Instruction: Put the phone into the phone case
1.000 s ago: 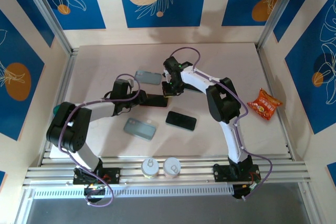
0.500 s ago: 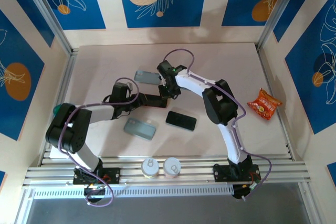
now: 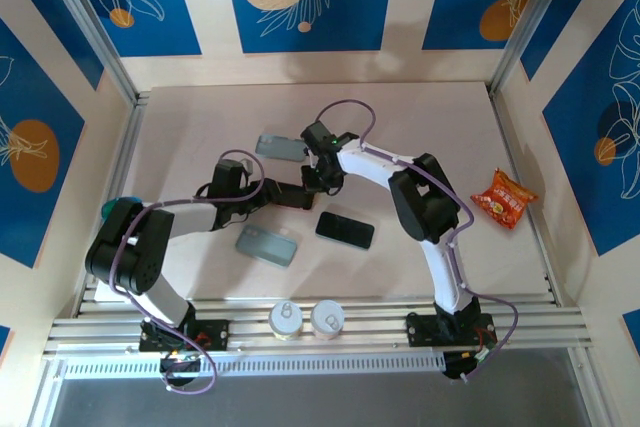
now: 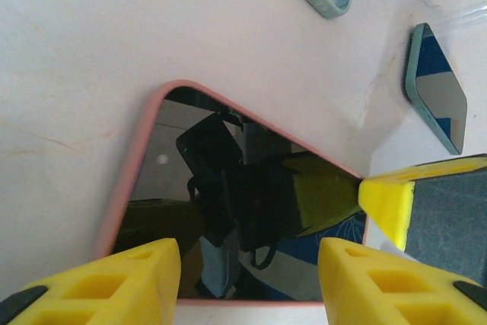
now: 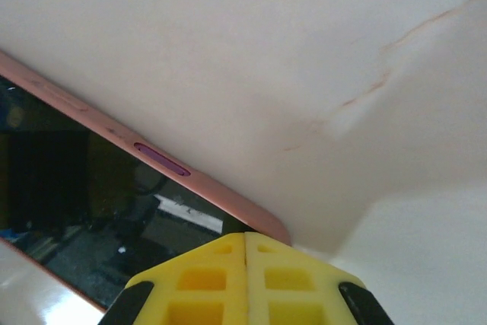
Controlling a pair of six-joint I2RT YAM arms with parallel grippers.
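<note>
At the centre of the top view, the phone (image 3: 292, 194) lies in its pink case (image 4: 128, 180) (screen up). The left gripper (image 4: 249, 264) stands half spread over the phone's lower end. The right gripper (image 5: 245, 245), pressed together, touches the case's corner.

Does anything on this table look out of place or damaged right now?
Nothing looks spilled or broken. The odd one out is the orange snack packet lying alone by the table's right edge, away from the pink-cased phone. Thin reddish scuffs mark its surface.
</note>
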